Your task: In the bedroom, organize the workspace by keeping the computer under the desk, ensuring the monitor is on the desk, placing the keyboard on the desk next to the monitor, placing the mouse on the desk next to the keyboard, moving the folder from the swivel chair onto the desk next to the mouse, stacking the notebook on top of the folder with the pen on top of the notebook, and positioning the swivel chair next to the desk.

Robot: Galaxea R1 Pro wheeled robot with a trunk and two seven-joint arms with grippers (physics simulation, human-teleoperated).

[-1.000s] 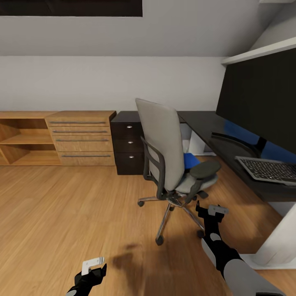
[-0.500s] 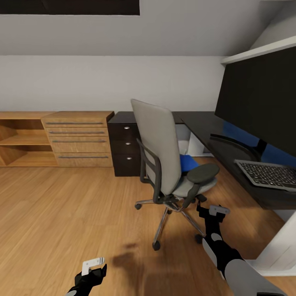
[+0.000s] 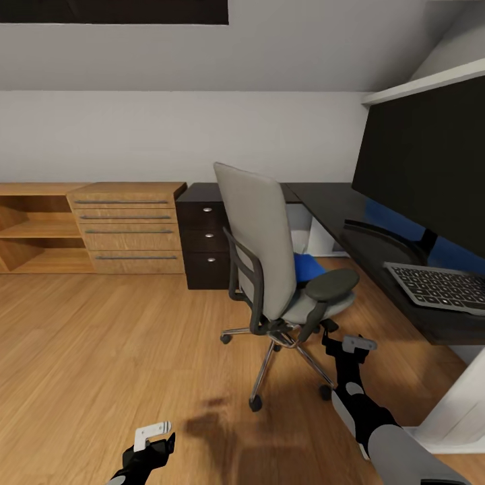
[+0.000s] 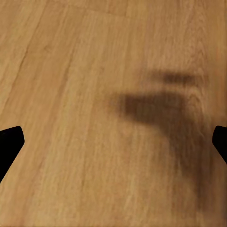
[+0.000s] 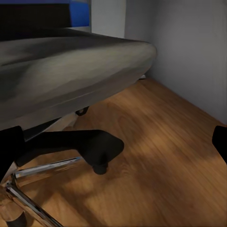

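Grey swivel chair [image 3: 269,263], head view: stands on the wooden floor [image 3: 101,337] between the drawers and the desk's long side, back turned toward the camera, chrome star base on black castors.
Folder [image 3: 308,267], head view: bright blue, lying on the chair seat, partly hidden by the backrest.
Desk [image 3: 337,205], head view: glossy black, running along the right and into the far corner, with its black three-drawer unit [image 3: 204,236] against the wall.
Monitor [image 3: 424,165], head view: wide black screen standing on the desk at the right.
Keyboard [image 3: 438,285], head view: on the desk just in front of the monitor, near the desk's front edge.
Light-wood drawer chest [image 3: 128,225], head view: touching the black drawer unit's side, open shelves beyond it.
Left gripper [image 3: 151,436], head view: low over bare floor, holding nothing; finger spread cannot be told here.
Right gripper [image 3: 347,347], head view: near the chair's base, apart from it, empty.
Left wrist view: two dark fingertips [image 4: 9,142] wide apart at the edges, only floorboards and a shadow between them.
Right wrist view: chair seat underside [image 5: 71,61] above, a black castor [image 5: 101,149] and chrome leg below, a strip of blue past the seat; fingertips [image 5: 220,139] spread wide, gripping nothing.
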